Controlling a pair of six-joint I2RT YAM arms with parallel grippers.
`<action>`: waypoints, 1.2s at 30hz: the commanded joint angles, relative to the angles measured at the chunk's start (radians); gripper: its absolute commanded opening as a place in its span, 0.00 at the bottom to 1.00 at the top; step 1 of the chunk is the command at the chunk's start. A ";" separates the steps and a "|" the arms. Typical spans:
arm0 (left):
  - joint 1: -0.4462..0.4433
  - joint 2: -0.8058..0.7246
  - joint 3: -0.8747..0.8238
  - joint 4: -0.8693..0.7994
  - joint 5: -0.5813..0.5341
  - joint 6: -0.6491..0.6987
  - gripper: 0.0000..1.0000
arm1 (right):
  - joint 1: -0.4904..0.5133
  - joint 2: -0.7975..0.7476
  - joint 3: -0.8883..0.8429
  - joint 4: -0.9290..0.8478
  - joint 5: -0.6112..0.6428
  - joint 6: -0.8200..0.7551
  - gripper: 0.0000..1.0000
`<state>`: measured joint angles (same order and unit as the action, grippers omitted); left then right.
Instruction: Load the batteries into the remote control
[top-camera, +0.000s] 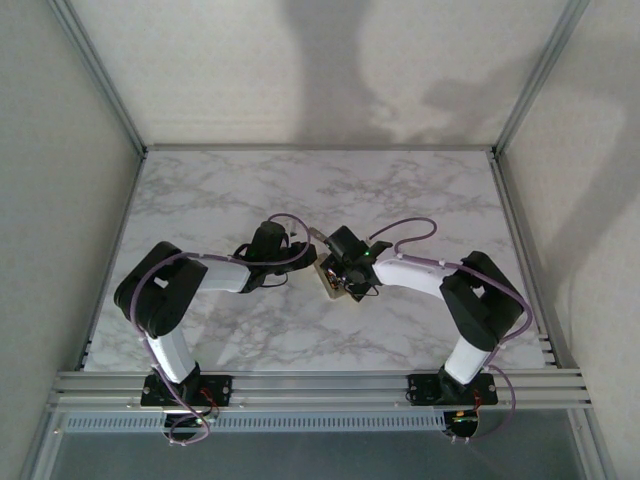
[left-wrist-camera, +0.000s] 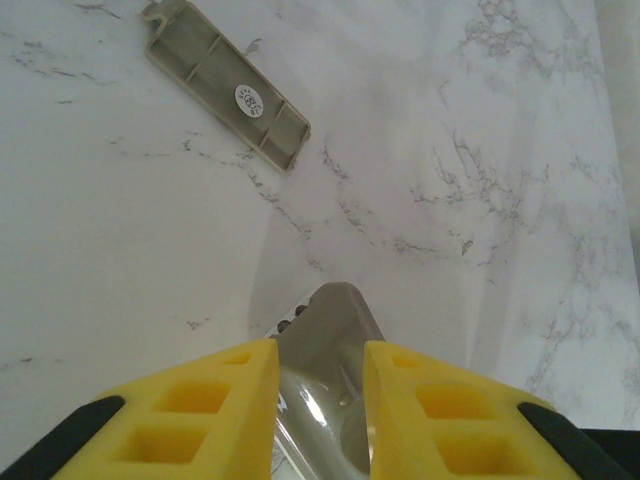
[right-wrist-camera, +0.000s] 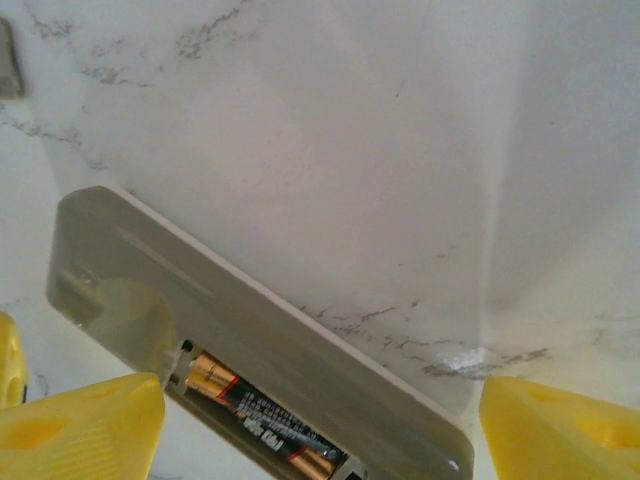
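Table (left-wrist-camera: 480, 150): white marble-patterned top, smooth, faint sheen.
Remote control (right-wrist-camera: 270, 320): tan-grey plastic back, smooth, softly glossy.
Batteries (right-wrist-camera: 265, 420): dark glossy wrap, shiny copper-gold metal ends.
Loose cover (left-wrist-camera: 200, 60): ribbed tan plastic, matt, with a round white sticker (left-wrist-camera: 248, 98).
Left gripper (left-wrist-camera: 320, 352): fingers (left-wrist-camera: 190, 420) of yellow plastic, matt, slightly grainy.
Frame rails (top-camera: 320, 383): brushed silver metal.
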<state>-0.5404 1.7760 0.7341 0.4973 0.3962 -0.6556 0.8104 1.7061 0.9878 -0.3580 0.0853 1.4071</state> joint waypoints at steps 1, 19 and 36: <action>0.008 0.019 0.000 0.010 0.003 -0.009 0.27 | 0.013 0.022 0.025 -0.009 0.011 0.014 0.83; 0.006 0.031 0.001 0.024 0.026 -0.016 0.27 | 0.010 0.038 0.005 0.006 0.008 0.012 0.73; 0.005 0.009 -0.013 0.030 0.023 -0.034 0.28 | 0.010 0.007 0.001 -0.039 0.013 0.023 0.77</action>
<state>-0.5404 1.8019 0.7341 0.5018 0.4156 -0.6785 0.8104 1.7275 0.9855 -0.3225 0.0830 1.4082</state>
